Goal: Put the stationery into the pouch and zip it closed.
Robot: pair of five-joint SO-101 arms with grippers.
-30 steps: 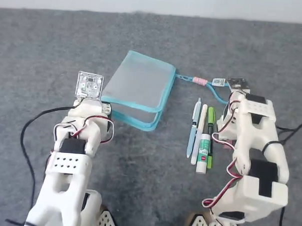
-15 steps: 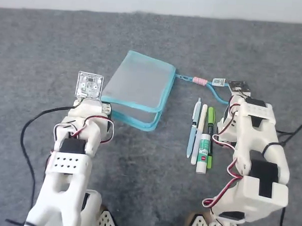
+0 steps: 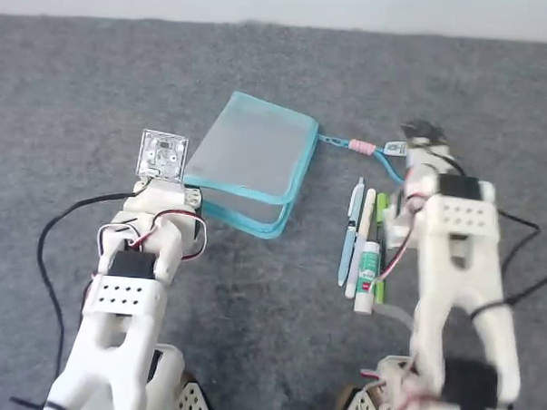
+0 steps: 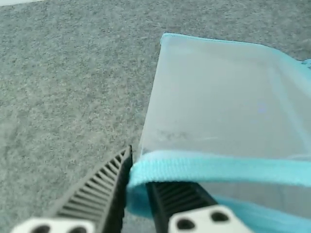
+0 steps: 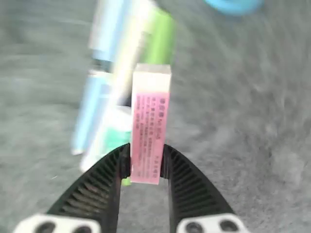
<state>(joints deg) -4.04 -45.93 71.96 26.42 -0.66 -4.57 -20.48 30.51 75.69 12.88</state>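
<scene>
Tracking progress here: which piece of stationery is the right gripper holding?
The pink eraser, pinched in the right gripper. The blue pen, white pen and green marker lie side by side on the grey mat.

Grey carpeted table [image 3: 80,69] under a teal-edged pouch [image 3: 253,159] and a row of pens [image 3: 366,236].

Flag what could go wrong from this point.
The right gripper clamps the eraser near one end only; it might pivot or slip in transit.
The left gripper pinches the pouch by its teal rim; the opening looks narrow, so the eraser could catch there.
The pens lie directly beside the right arm, which may scatter them.
</scene>
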